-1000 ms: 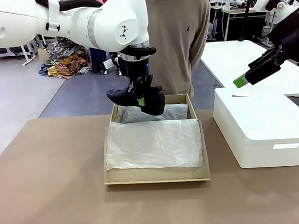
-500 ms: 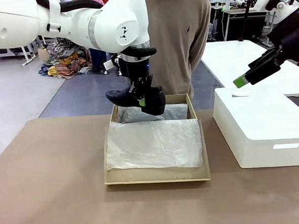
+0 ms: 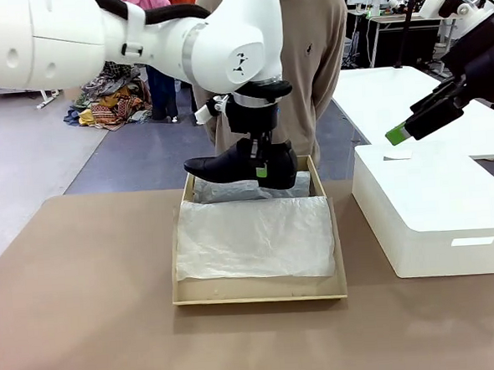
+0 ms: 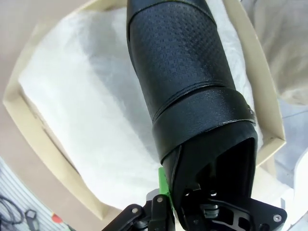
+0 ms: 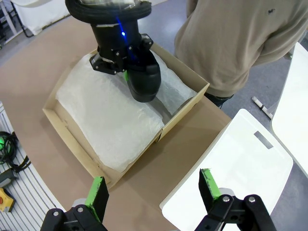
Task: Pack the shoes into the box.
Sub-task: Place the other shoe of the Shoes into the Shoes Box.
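Left gripper (image 3: pixel 261 169) is clamped on the heel end of one black dress shoe (image 3: pixel 229 165), a green pad pressed against the outside of the heel cup; in the left wrist view the second finger is hidden by the shoe, so its exact seat cannot be told. The shoe hangs over the far end of the tan cardboard shoebox (image 3: pixel 258 290), sole roughly level. Its pointed toe is toward the box's left far corner and its heel is nearer the right far corner. From the left wrist camera the shoe's textured upper (image 4: pixel 178 62) runs away from the fingers, with the box interior below it. White tissue paper (image 3: pixel 254 239) lines the box and lies rumpled across most of the floor. The shoe is held well above the tissue at the far end – the sole does not touch it. Right gripper (image 5: pixel 154 190) is held up in the air to the right of the box, above the white rectangular box (image 3: pixel 433 215) that stands beside the shoebox's right wall. Its green-padded fingers stand wide apart with nothing between them. Both boxes rest on the brown table (image 3: pixel 85 287), apart from each other. A person in a tan sweater (image 3: pixel 307 64) stands just behind the shoebox's far wall – hands not visible.
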`<state>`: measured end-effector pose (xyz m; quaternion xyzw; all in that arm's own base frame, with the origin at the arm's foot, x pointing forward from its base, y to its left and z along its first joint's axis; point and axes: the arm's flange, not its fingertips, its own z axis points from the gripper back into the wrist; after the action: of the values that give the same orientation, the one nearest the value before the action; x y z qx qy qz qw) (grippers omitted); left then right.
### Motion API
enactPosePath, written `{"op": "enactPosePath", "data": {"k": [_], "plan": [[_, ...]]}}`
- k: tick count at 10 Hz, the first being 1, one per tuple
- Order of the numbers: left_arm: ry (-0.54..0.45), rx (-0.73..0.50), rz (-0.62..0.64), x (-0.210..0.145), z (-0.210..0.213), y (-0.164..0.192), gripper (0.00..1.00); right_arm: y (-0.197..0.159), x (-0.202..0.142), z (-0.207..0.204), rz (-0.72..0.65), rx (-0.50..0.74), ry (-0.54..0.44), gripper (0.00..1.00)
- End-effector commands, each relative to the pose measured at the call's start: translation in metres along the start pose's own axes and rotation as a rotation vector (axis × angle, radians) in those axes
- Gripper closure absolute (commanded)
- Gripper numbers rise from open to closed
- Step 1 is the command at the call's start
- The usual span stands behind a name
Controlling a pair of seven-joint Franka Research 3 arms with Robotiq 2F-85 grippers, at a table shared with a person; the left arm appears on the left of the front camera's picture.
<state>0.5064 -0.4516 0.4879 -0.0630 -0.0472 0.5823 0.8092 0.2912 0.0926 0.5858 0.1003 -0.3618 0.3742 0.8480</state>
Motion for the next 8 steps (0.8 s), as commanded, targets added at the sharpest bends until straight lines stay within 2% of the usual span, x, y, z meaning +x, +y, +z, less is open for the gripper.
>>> {"op": "enactPosePath", "data": {"k": [1,4,8], "plan": [[-0.023,0.012,0.067,-0.013,0.007,-0.013,1.0,0.0,0.0,0.0,0.0,0.009,-0.005,0.0],[0.009,0.041,0.153,-0.023,0.004,-0.021,1.0,0.0,0.0,0.0,0.0,0.009,-0.005,0.0],[-0.006,0.088,0.253,-0.028,-0.006,-0.019,1.0,0.0,0.0,0.0,0.0,0.009,-0.005,0.0]]}}
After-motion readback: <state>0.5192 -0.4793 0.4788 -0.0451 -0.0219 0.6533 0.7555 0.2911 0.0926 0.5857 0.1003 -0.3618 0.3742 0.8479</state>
